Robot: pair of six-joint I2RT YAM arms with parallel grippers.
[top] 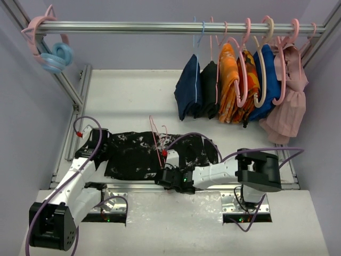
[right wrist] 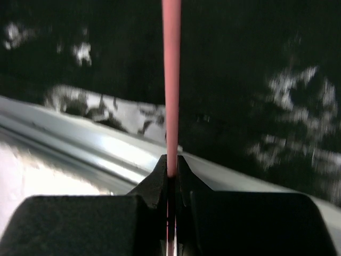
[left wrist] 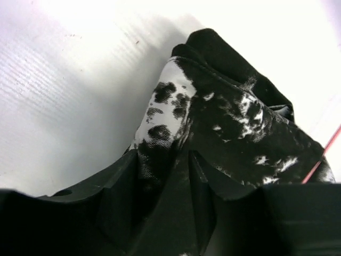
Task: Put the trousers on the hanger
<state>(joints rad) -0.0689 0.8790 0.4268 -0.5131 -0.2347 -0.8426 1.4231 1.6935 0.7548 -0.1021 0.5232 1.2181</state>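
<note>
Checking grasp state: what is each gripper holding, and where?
Right gripper: shut on the thin pink wire hanger, on a straight wire section. Left gripper: closing around a bunched fold of the black-and-white splattered trousers.

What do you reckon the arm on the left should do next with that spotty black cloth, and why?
Probably finish closing the left gripper and lift slightly. A fold of the trousers already sits between its fingers, while the right gripper is shut on the thin pink hanger lying across the fabric. With a firm pinch, the cloth could then be drawn over the wire.
</note>
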